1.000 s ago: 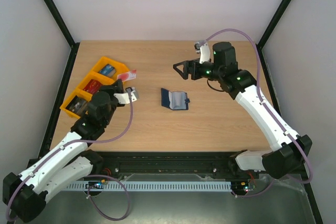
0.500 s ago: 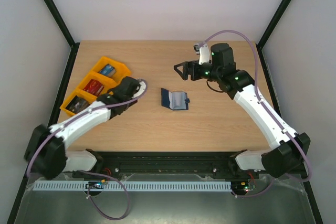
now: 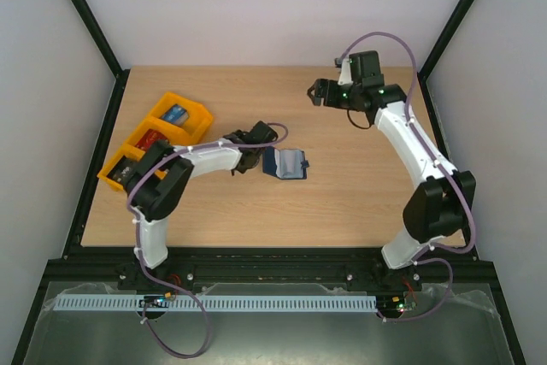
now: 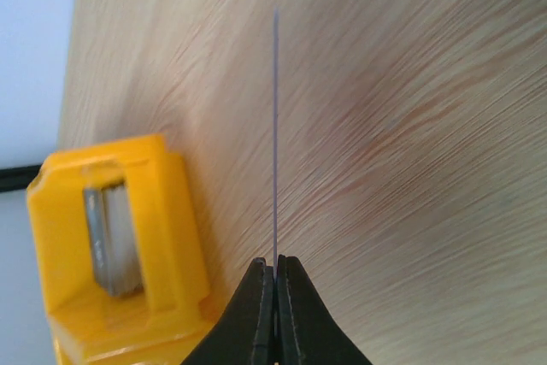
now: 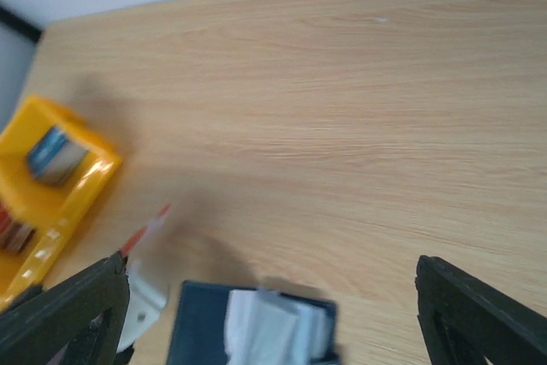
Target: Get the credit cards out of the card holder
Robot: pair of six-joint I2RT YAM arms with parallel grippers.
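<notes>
Card holder (image 3: 273,160): I am seeing it lying open at mid-table, its long axis running left-right on a slight slant, dark flap at the left end.
Pale insert (image 3: 293,164): it is sitting in the holder's right half; I cannot tell whether it is a card or a pocket.
Held card (image 4: 275,126): it is showing edge-on, its long axis pointing straight out from the fingertips, which are pinching its near end.
Left gripper (image 4: 275,273): it is clamping that 1 card, hanging just left of the holder; I cannot tell whether they touch.
Right gripper (image 3: 314,93): its jaws are standing wide with nothing between them, well apart from the holder, toward the far right.
Orange tray (image 3: 197,123): its 3 compartments are sitting at the table's (image 3: 359,203) left side, beyond the left arm.
</notes>
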